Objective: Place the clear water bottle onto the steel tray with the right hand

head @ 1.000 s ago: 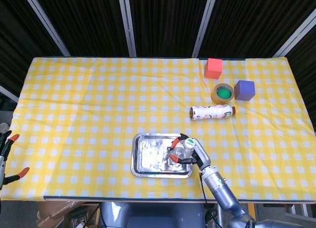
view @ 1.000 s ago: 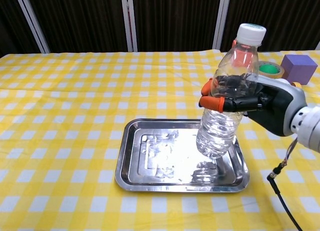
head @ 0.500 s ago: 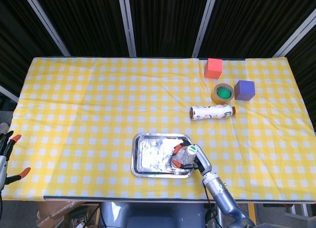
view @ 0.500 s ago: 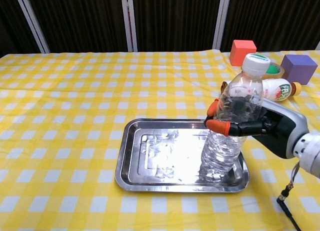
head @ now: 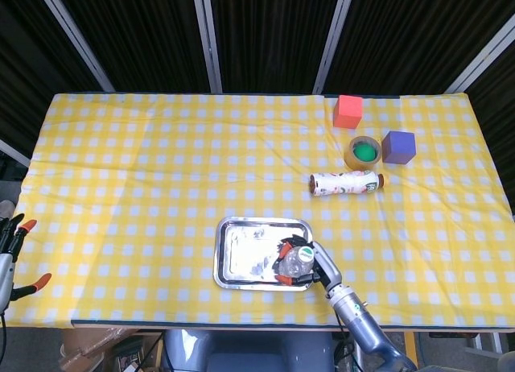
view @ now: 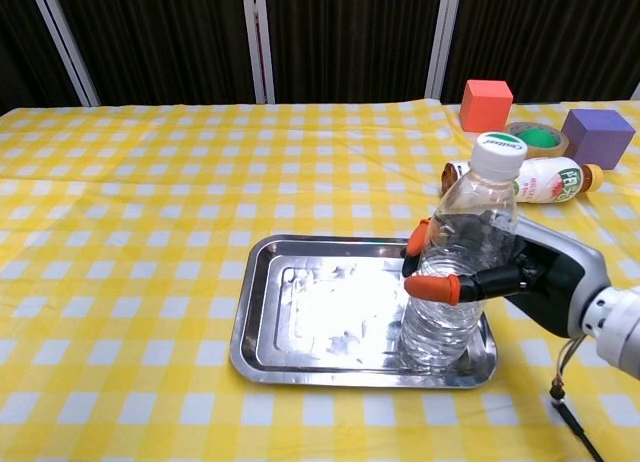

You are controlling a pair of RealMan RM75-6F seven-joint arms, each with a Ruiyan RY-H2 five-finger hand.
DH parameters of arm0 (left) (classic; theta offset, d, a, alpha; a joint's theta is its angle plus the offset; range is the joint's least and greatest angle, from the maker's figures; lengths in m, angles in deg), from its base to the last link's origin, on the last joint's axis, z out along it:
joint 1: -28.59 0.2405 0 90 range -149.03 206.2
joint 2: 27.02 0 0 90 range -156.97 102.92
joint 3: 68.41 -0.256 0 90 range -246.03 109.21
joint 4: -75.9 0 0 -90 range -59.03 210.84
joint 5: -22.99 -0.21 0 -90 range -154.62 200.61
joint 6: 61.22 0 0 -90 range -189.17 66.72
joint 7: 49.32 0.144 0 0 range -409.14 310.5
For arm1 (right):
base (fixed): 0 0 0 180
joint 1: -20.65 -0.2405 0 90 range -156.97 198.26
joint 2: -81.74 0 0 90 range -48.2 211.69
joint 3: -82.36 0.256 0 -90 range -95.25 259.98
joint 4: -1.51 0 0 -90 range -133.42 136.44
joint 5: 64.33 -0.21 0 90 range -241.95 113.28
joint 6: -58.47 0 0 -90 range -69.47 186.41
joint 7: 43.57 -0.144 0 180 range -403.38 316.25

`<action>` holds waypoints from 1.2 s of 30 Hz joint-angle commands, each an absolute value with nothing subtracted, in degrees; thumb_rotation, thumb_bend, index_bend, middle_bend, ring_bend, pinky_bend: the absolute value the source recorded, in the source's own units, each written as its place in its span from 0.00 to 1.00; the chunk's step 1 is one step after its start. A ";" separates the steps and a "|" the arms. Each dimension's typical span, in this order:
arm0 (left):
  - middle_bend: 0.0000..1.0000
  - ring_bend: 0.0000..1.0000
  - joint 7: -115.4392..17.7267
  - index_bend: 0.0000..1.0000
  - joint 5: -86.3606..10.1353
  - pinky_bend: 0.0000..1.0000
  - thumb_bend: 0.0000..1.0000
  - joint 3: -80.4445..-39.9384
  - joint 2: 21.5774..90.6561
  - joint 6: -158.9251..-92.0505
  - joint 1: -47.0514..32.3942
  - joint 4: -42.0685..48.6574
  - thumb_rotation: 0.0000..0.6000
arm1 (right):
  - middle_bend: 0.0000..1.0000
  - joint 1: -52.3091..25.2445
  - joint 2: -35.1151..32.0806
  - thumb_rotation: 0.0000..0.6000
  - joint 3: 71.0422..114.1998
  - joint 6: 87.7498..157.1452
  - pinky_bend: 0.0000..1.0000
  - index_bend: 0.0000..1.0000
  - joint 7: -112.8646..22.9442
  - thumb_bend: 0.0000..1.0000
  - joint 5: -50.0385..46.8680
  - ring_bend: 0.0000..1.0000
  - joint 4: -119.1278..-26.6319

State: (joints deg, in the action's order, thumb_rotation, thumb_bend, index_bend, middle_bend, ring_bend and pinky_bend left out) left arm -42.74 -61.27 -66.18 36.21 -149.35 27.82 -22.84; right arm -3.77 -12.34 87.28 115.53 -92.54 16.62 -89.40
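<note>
The ribbed clear water bottle (view: 455,272) stands upright — cap up — on the shiny steel tray (view: 300,327); right hand (view: 530,277) fingers (view: 440,287) wrap it.

My right hand (view: 520,277) is dark grey and black with orange fingertips (view: 425,286); behind it runs a silver-grey wrist, with a thin black cable dangling from it. My left hand (head: 11,255) shows black fingers, also orange-tipped.
</note>
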 commanded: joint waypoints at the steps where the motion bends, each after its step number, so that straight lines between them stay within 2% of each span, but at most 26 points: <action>1: 0.04 0.00 -42.83 0.13 -61.40 0.00 0.13 -66.21 36.16 -149.52 27.89 -22.88 1.00 | 0.29 -4.62 -11.58 1.00 86.65 113.84 0.00 0.26 -93.69 0.08 17.19 0.10 -90.10; 7: 0.04 0.00 -43.00 0.13 -61.56 0.00 0.13 -66.23 36.14 -149.63 27.91 -22.81 1.00 | 0.12 -5.67 -10.22 1.00 85.97 111.94 0.00 0.07 -94.41 0.07 18.12 0.01 -90.76; 11: 0.04 0.00 -42.71 0.13 -61.75 0.00 0.13 -66.34 36.24 -149.60 27.87 -22.78 1.00 | 0.08 -6.36 -8.38 1.00 85.79 110.17 0.00 0.01 -95.01 0.07 17.65 0.00 -91.01; 19: 0.04 0.00 -41.90 0.13 -61.83 0.00 0.13 -66.48 36.66 -149.35 27.73 -22.63 1.00 | 0.05 -5.66 -1.86 1.00 85.37 110.27 0.00 0.00 -97.51 0.07 17.67 0.00 -90.12; 26: 0.04 0.00 -41.02 0.13 -61.96 0.00 0.13 -66.69 36.96 -149.21 27.68 -22.83 1.00 | 0.05 -2.62 6.17 1.00 85.97 115.71 0.00 0.00 -105.28 0.07 19.42 0.00 -88.07; 29: 0.04 0.00 -40.99 0.13 -62.05 0.00 0.13 -66.73 36.97 -149.21 27.67 -22.93 1.00 | 0.05 -1.29 10.91 1.00 84.04 118.04 0.00 0.00 -108.88 0.07 23.27 0.00 -86.77; 36: 0.04 0.00 -40.89 0.13 -61.94 0.00 0.13 -66.82 37.04 -148.87 27.56 -22.95 1.00 | 0.05 1.61 22.46 1.00 75.93 125.37 0.00 0.00 -118.37 0.07 35.00 0.00 -81.13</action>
